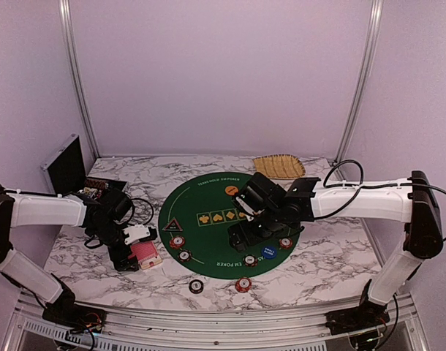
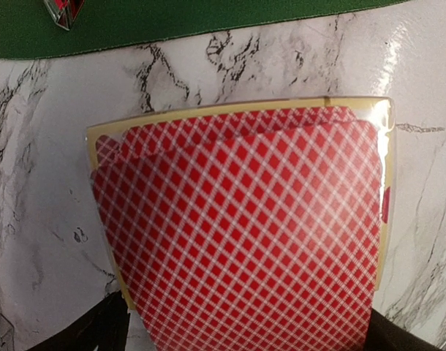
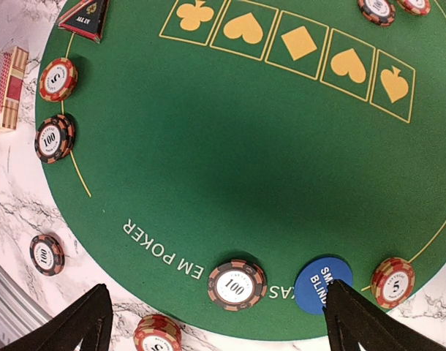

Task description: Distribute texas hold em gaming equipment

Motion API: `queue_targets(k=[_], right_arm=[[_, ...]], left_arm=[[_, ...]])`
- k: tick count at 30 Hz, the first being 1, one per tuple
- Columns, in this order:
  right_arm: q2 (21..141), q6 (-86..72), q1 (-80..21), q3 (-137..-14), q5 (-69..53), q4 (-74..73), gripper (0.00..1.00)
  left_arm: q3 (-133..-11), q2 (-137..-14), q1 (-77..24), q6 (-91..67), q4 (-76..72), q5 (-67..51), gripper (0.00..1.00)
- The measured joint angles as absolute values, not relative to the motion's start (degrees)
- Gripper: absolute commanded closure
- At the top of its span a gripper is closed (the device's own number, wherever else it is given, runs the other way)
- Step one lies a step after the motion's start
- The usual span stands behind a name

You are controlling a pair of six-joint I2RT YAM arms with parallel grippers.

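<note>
Near edge, on the bare marble table [image 1: 325, 270]: a dark striped chip [image 1: 197, 286] and a red-and-white chip [image 1: 243, 284], both just off the green mat [image 1: 208, 201]. Left of the mat, the left gripper [image 1: 131, 257] has the near end of the playing cards [image 2: 237, 234] loose between its open fingers [image 2: 99, 329]. The cards are red diamond backs up, in a clear sleeve, over marble.

On the mat's near arc, left to right: 100 chip [image 3: 237, 284], blue button [image 3: 323, 281], 5 chip [image 3: 392, 281]. The right gripper [image 1: 245, 235] hangs above this stretch, fingers [image 3: 84, 325] spread wide, holding nothing.

Along the mat's left edge are the left 100 chip [image 3: 55, 137], then the left 5 chip [image 3: 58, 79], then the black-triangle button [image 1: 172, 224] farther on. A row of yellow suit boxes [image 3: 298, 44] runs mid-mat. The orange button [image 1: 232, 190] is on the mat's far part. The tan tray [image 1: 279, 165] sits beyond it on marble.
</note>
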State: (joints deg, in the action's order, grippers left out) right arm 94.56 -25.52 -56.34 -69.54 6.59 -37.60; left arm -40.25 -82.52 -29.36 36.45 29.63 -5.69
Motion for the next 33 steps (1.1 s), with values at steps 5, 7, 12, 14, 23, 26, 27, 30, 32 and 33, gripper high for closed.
queue_targets(k=[5, 7, 12, 14, 23, 26, 27, 30, 32, 33], right_arm=[[94.56, -25.52, -56.34, -69.54, 6.59, -37.58, 0.01], [94.56, -25.52, -56.34, -69.54, 6.59, -37.56, 0.01], [94.56, -25.52, -56.34, -69.54, 6.59, -37.58, 0.01], [94.54, -25.52, -56.34, -69.54, 6.61, -37.58, 0.01], [94.54, -25.52, -56.34, -69.54, 6.57, -37.52, 0.02], [94.54, -25.56, -56.34, -69.49, 6.50, -37.08, 0.02], [94.54, -25.61, -56.34, -69.49, 6.44, -36.91, 0.02], [94.54, -25.96, -56.34, -69.38, 5.87, -36.36, 0.02], [94.54, -26.17, -56.34, -69.34, 5.39, -36.03, 0.02], [94.54, -26.28, -56.34, -69.32, 5.17, -35.83, 0.02]], left_arm=[[-40.21, -82.52, -29.36, 36.45, 29.54, -5.67, 0.01], [-40.21, -82.52, -29.36, 36.42, 29.54, -5.65, 0.04], [-40.18, -82.54, -29.36, 36.36, 29.54, -5.78, 0.18], [-40.18, -82.54, -29.45, 36.38, 29.54, -5.76, 0.24], [-40.21, -82.46, -29.45, 36.40, 29.69, -5.48, 0.39], [-40.21, -82.46, -29.45, 36.40, 29.69, -5.50, 0.45], [-40.21, -82.46, -29.45, 36.40, 29.69, -5.50, 0.48], [-40.21, -82.46, -29.45, 36.40, 29.71, -5.50, 0.56], [-40.21, -82.46, -29.45, 36.40, 29.74, -5.50, 0.62], [-40.21, -82.43, -29.45, 36.38, 29.78, -5.52, 0.64]])
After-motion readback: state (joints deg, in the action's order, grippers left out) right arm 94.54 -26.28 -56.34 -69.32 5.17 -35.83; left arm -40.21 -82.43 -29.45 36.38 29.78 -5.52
